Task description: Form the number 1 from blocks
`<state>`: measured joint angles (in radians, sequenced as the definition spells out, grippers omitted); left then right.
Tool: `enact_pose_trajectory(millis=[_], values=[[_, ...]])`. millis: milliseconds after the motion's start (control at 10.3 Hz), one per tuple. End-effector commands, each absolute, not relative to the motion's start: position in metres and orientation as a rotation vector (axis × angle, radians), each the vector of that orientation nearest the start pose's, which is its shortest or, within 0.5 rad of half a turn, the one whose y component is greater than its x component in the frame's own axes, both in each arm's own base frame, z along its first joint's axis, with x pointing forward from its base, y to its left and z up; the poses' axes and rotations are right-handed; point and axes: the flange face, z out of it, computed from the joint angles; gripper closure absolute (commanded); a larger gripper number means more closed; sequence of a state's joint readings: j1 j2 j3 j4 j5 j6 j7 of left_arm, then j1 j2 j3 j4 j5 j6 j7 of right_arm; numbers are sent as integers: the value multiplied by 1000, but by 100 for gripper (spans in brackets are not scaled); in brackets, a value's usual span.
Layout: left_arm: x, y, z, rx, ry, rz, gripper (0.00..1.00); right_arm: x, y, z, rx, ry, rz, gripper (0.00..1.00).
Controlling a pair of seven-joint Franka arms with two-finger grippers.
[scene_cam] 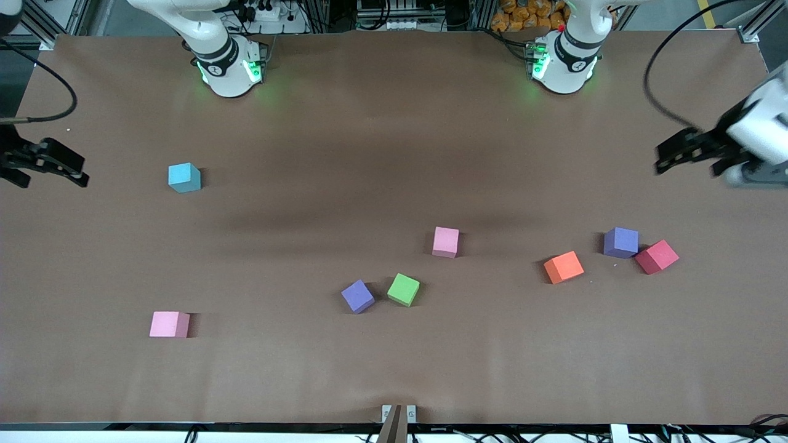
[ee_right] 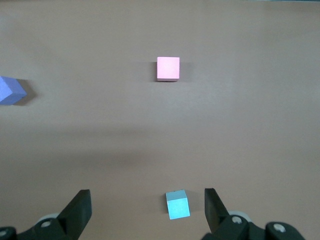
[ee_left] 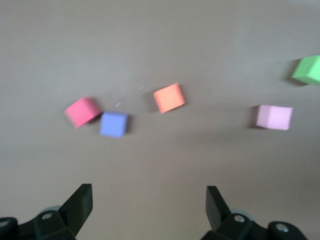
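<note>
Moving arms: left gripper [scene_cam: 683, 154] and right gripper [scene_cam: 55, 167], fingers spread wide, empty, over the table's [scene_cam: 345, 141] ends.
Blocks: green block [scene_cam: 403, 289], purple block [scene_cam: 357, 296], pink blocks [scene_cam: 446, 241] [scene_cam: 169, 324], orange block [scene_cam: 563, 267] scattered apart.

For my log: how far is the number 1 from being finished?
Nothing looks done: the green block, orange block and both pink blocks lie scattered. The left gripper and right gripper are moving, open, holding nothing. All placing remains.
</note>
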<state>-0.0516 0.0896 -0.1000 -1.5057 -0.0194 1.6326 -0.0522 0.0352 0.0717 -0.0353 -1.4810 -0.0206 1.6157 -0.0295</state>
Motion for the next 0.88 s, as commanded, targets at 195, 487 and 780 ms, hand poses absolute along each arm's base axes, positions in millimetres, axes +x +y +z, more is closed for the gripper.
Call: enact_pose_trajectory(millis=[195,487,780], values=[[633,-246,513,-3186,489,-354,0,621,43,571,-3058,-94,-61,0],[654,-325,419,-3120,629,-586,0,650,70,532,-3036,-147,-121,0],[656,-404,329,-3109,751,-687,0,673,98,495,-3029,-193,-200,0]])
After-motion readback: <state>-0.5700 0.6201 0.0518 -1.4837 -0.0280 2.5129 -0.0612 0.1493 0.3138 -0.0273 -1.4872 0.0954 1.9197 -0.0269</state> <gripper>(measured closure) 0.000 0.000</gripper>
